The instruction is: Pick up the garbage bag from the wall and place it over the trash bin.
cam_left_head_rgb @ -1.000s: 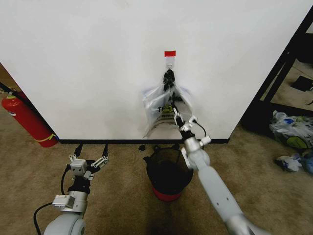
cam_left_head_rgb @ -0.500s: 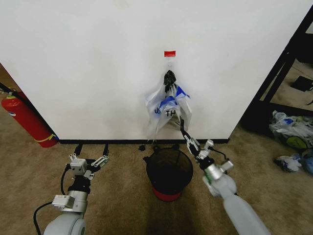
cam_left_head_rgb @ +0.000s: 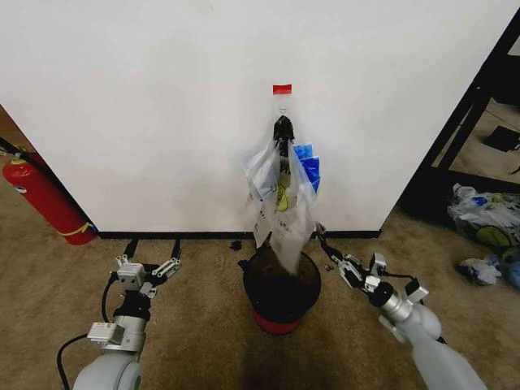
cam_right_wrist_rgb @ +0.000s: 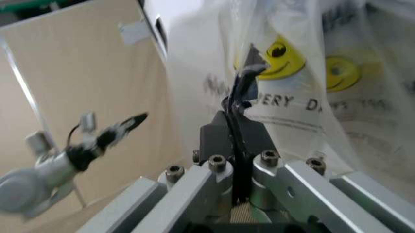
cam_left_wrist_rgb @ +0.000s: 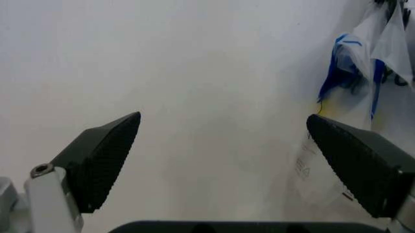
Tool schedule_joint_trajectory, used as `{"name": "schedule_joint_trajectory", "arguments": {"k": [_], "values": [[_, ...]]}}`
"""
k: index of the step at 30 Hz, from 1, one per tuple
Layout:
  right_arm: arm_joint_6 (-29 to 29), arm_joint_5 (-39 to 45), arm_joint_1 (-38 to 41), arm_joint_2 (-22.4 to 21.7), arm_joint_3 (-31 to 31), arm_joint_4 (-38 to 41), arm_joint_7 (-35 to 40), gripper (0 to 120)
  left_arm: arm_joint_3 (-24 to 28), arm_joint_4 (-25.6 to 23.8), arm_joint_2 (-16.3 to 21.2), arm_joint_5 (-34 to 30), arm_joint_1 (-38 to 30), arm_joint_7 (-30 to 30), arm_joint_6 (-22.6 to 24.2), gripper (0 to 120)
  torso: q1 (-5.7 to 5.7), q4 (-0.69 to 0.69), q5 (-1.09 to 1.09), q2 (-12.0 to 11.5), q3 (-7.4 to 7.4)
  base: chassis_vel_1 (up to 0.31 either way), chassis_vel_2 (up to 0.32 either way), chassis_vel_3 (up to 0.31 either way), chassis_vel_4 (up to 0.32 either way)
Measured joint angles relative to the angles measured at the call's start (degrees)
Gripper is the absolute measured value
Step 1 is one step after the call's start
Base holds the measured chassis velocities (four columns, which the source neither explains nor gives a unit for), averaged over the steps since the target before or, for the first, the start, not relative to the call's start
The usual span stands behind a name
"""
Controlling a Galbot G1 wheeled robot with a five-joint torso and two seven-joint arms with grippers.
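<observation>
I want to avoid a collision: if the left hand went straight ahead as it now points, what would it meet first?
Probably the plain white wall: the open left hand faces bare wall, with the thin translucent smiley-face garbage bag off to one side. Depth to the wall is unclear.

Right hand (cam_left_head_rgb: 322, 240) pinched closed; left hand (cam_left_head_rgb: 151, 258) spread, low.

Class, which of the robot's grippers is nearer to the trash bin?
The right. The right gripper is shut and sits just beside the trash bin, level with its rim, near the hanging garbage bag. The left gripper, open, is parked well off to the bin's other side.
</observation>
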Motion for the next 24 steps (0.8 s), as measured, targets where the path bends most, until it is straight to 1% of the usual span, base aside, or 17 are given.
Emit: {"name": "schedule_joint_trajectory", "arguments": {"k": [3,6,16,21,24], "values": [[-0.3,-2.8,-0.7,-0.1,1.8,-0.8,-3.3,0,0.0,0.0,0.1,0.0,0.1,0.0,-0.1,100,0.0,0.0,0.0,0.0,0.0,0.0,0.0,0.0,0.0],[0.0,-5.4,-1.3,-0.1,2.9,-1.5,-4.9,0,0.0,-0.2,0.1,0.0,0.1,0.0,-0.1,100,0.0,0.0,0.0,0.0,0.0,0.0,0.0,0.0,0.0],[2.0,-9.7,-2.8,-0.1,5.5,-1.7,-6.0,0,0.0,-0.3,-0.1,0.0,0.4,0.1,-0.6,100,0.0,0.0,0.0,0.0,0.0,0.0,0.0,0.0,0.0],[3.5,-13.7,-3.7,-0.3,7.1,-1.3,-7.4,0,0.1,-0.1,-0.1,0.0,0.2,0.1,-0.9,100,0.0,0.0,0.0,0.0,0.0,0.0,0.0,0.0,0.0],[4.2,-14.0,-3.8,-0.3,7.2,-1.3,-7.3,0,0.2,0.1,-0.1,-0.1,0.1,0.1,-1.0,100,0.0,0.0,-0.01,0.0,0.0,0.0,0.0,0.0,0.0]]}}
